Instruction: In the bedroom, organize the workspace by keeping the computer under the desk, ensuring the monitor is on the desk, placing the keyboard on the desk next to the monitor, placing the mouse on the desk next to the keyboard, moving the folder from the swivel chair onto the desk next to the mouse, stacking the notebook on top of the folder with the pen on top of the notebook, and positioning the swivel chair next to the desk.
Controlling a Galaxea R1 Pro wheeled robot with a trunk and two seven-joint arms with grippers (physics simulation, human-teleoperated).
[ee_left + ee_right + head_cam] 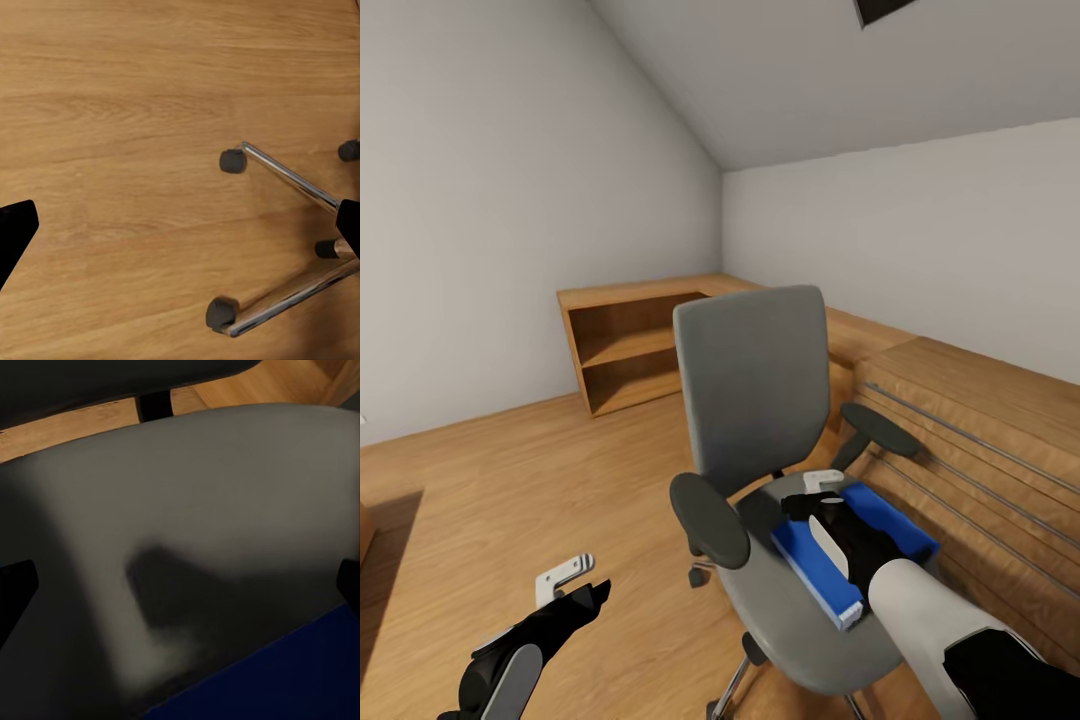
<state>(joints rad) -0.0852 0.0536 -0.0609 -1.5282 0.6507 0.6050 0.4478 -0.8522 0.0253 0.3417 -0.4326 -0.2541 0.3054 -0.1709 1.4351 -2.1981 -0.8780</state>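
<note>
Head view: the swivel chair (760, 420) stands on the wooden floor (510, 480), the blue folder (830, 575) lying on its grey seat. The right gripper (822, 484) hangs over the folder; whether it pinches anything cannot be told. The left gripper (565, 577) hovers low above the floor.

Left wrist view: its fingers spread wide, beside the chair's chrome base (289, 180).

Right wrist view: seat and folder edge (300, 675), fingers parted.

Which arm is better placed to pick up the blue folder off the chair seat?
The right. Its hand is already over the folder on the swivel chair seat, with the blue cover in its wrist view. The left hand hangs low beside the chair, over bare floor by the castors.
</note>
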